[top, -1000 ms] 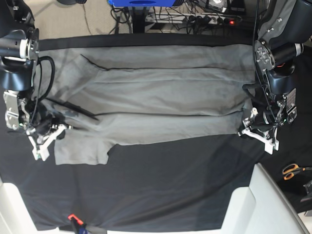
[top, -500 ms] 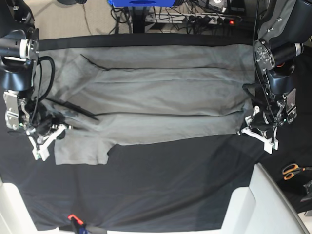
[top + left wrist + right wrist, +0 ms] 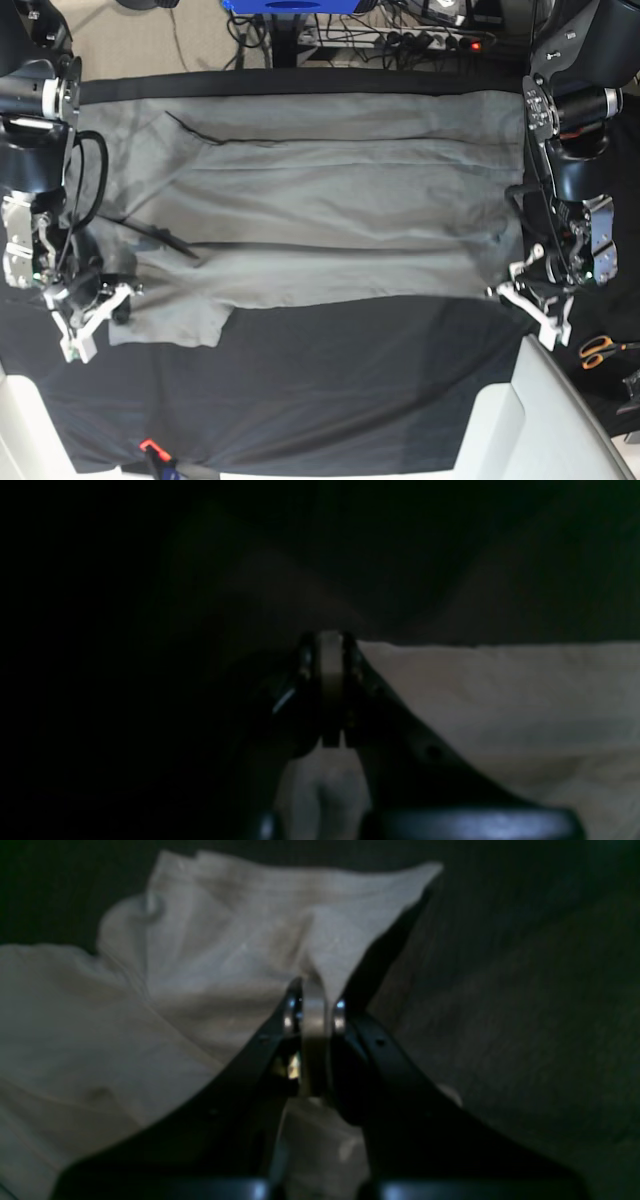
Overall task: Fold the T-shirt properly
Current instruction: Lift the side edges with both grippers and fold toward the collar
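Observation:
The light-grey T-shirt (image 3: pixel 330 200) lies spread wide across the black table cloth (image 3: pixel 340 380), sleeve end at the left and hem at the right. My right gripper (image 3: pixel 118 296) is at the shirt's near left corner, by the sleeve. In the right wrist view that gripper (image 3: pixel 312 1012) is shut on a pinched fold of the shirt (image 3: pixel 200 965). My left gripper (image 3: pixel 503 291) is at the near right corner. In the left wrist view it (image 3: pixel 330 662) is shut on the edge of the shirt (image 3: pixel 500 695).
Orange-handled scissors (image 3: pixel 600 350) lie at the right edge of the table. White panels (image 3: pixel 560 420) flank the front corners. A small orange-red object (image 3: pixel 150 447) sits at the front edge. Cables and a power strip (image 3: pixel 420 40) are behind the table.
The left gripper has shut on the shirt's edge. Both grippers have moved toward the table's front, drawing the shirt's near edge with them.

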`<state>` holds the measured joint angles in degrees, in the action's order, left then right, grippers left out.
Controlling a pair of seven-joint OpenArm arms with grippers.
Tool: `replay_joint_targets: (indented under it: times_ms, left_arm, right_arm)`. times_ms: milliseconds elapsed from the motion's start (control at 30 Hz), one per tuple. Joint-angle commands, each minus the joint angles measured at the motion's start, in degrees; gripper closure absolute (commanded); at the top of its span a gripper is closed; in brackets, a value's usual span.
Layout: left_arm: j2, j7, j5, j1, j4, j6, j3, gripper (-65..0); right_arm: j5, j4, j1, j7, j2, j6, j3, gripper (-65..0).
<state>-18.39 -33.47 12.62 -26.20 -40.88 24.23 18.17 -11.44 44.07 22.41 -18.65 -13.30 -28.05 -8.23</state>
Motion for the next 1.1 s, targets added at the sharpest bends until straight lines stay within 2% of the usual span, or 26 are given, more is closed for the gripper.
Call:
replay_joint_targets:
  times_ms: [0,100,200,400,1067]
  left_arm:
    - [-1.08,1.08,0.78,-1.72,-1.53,0.34,0.16,0.0]
    - [-1.08,0.81,0.78,-1.80,-3.73,0.34,0.16,0.0]
    - [-1.17,-2.88,0.78,-1.80,-7.95,0.34,0.16,0.0]
    - [-1.08,-5.78,0.87,-1.72,-14.46,0.34,0.16,0.0]
    - [-1.08,-5.87,0.87,0.92,-18.33,0.34,0.24,0.0]
  right_arm:
    - [-0.47,1.51,1.81,1.20,-0.81,-0.30,-0.08,-0.2]
    - [-0.47,2.74,1.81,1.38,-0.81,-0.30,-0.08,-0.2]
    - [-0.47,4.15,1.81,1.56,-0.90,-0.30,-0.08,-0.2]
    - [-0.47,7.22,1.89,1.56,-0.90,-0.30,-0.08,-0.2]
    - [-0.38,7.49,1.01,1.56,-1.25,-0.47,0.01,-0.2]
